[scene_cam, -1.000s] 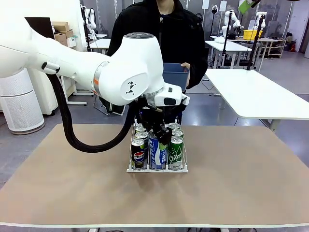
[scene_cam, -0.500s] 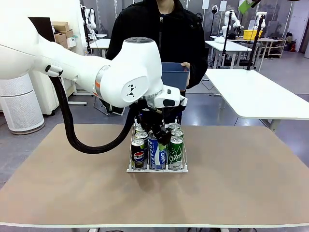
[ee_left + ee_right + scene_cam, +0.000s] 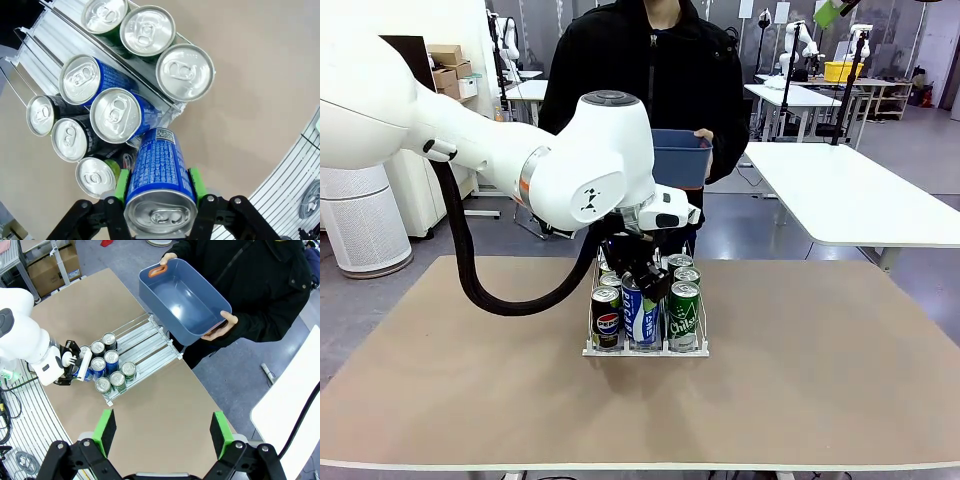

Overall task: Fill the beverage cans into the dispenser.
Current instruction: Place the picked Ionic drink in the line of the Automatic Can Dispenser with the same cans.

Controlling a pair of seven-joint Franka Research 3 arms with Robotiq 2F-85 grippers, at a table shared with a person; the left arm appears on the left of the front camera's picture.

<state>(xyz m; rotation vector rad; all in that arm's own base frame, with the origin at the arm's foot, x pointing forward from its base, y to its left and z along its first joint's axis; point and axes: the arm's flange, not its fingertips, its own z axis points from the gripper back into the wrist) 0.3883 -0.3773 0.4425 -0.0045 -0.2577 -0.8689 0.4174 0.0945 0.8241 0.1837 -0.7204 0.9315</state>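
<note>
Grey floor stretches behind the brown tabletop [image 3: 840,400]. White rectangular tables [image 3: 850,195] stand right; a white cylindrical air purifier [image 3: 360,220] and cardboard boxes [image 3: 448,62] left.

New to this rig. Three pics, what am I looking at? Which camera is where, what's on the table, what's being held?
Two white robot arms share a table with a person standing across it.

The front picture comes from a fixed camera between the arms. The other two come from cameras on each wrist, looking along that gripper's fingers.

On the table sits the dispenser, a white wire rack with three lanes, holding green, black and blue-and-white beverage cans.

The left gripper is shut on a blue-and-white can, held tilted over the rack's front end. The right gripper is open, high above the table, holding nothing.

The person holds a blue bin, which looks empty, beyond the rack.
</note>
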